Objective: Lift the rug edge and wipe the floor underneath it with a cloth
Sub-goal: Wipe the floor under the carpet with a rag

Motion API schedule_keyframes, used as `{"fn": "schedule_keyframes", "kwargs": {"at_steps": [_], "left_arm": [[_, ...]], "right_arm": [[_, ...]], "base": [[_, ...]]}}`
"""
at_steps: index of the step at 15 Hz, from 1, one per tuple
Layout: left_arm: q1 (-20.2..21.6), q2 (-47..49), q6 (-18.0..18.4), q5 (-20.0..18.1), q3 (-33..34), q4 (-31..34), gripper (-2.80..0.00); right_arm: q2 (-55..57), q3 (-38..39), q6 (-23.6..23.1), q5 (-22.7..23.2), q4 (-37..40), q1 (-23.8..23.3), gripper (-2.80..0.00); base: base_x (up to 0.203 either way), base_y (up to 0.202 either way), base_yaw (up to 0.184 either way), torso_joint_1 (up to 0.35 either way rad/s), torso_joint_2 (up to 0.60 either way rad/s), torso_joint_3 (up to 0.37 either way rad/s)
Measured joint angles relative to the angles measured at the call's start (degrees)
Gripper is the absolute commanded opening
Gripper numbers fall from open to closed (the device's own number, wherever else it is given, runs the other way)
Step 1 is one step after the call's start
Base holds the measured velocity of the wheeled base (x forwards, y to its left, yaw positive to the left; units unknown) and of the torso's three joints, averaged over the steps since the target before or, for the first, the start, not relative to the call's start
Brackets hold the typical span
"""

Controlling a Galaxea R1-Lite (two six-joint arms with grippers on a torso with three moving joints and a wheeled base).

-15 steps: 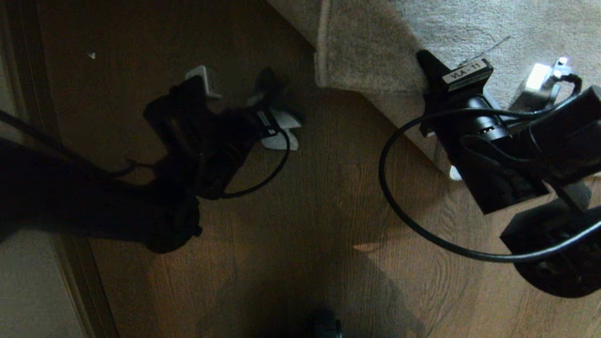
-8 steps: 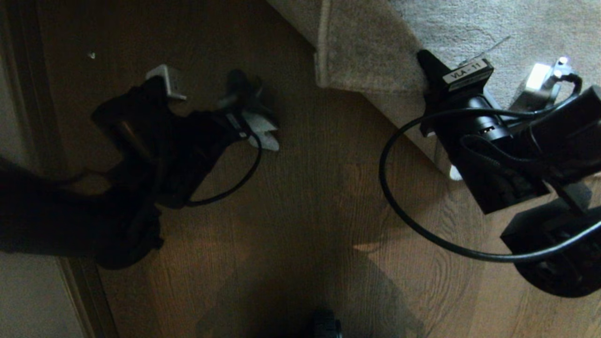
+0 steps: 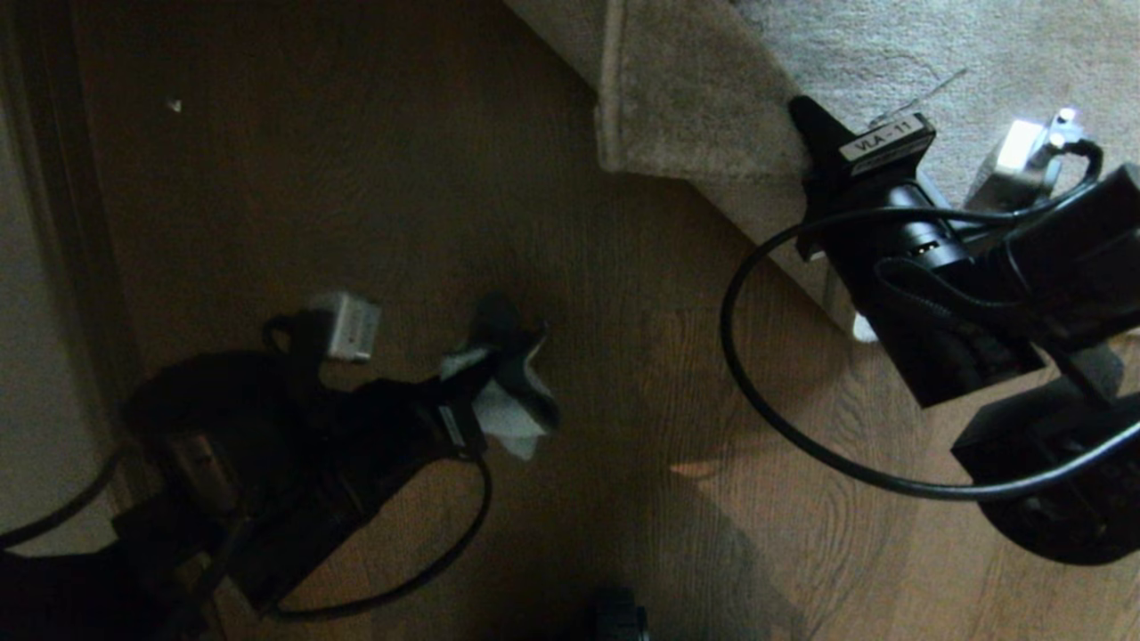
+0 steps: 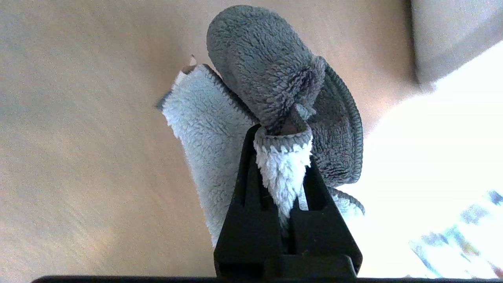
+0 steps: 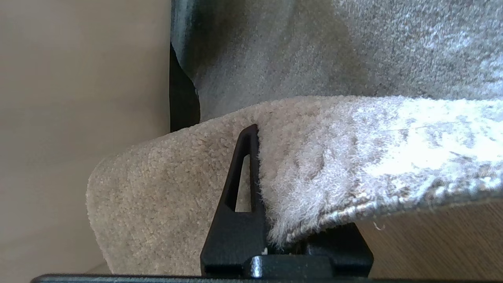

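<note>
A fluffy grey-blue cloth [image 4: 271, 102] is pinched tight in the left claw [image 4: 281, 133] over the smooth brown wood floor [image 3: 606, 374]. The soft, plush rug edge [image 5: 322, 165] is gripped and held up by the right claw [image 5: 271, 184]. "VLA-11" is printed on a label [image 3: 880, 139].

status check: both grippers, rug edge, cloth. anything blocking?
Left gripper shut on cloth, over bare floor. Right gripper shut on rug edge, hem lifted. Nothing blocking.

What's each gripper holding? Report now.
Left gripper: shut on the cloth.
Right gripper: shut on the rug edge.
</note>
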Motion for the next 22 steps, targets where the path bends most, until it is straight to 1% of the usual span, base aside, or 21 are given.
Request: {"fn": "schedule_keyframes", "kwargs": {"at_steps": [2,4,7,11,12,14,16,22], "left_arm": [[-2.7,2.1,-1.2,-0.1,-0.1,-0.4,-2.8],[-4.5,6.0,-1.6,-0.1,-3.8,-2.1,-2.8],[-6.1,12.7,-1.6,0.0,-13.7,-3.8,-2.8],[-6.0,20.7,-1.3,0.5,-28.8,-4.2,-2.8],[-5.4,22.3,-0.9,1.0,-31.5,-4.2,-2.8],[-3.6,24.3,-0.6,2.5,-34.4,-4.2,-2.8],[-1.0,24.9,-0.6,2.7,-35.3,-4.3,-2.8],[10.2,21.6,-0.6,2.8,-35.5,-4.3,-2.8]], "right_arm": [[0.0,-0.1,0.0,0.0,0.0,0.0,-2.8],[-0.1,-0.1,0.0,0.0,0.0,0.0,-2.8],[-0.1,0.0,0.0,0.0,0.0,-0.1,-2.8],[-0.1,0.1,0.0,0.0,-0.1,-0.7,-2.8],[-0.1,0.3,0.0,0.0,-0.1,-0.9,-2.8],[-0.2,0.4,0.0,0.1,-0.1,-1.2,-2.8],[-0.3,0.4,0.0,0.1,-0.1,-1.5,-2.8],[-0.8,1.1,0.1,0.2,0.0,-1.5,-2.8]], "base": [[0.0,0.0,0.0,0.0,0.0,0.0],[0.0,0.0,0.0,0.0,0.0,0.0],[0.0,0.0,0.0,0.0,0.0,0.0],[0.0,0.0,0.0,0.0,0.0,0.0],[0.0,0.0,0.0,0.0,0.0,0.0],[0.0,0.0,0.0,0.0,0.0,0.0],[0.0,0.0,0.0,0.0,0.0,0.0],[0.0,0.0,0.0,0.0,0.0,0.0]]}}
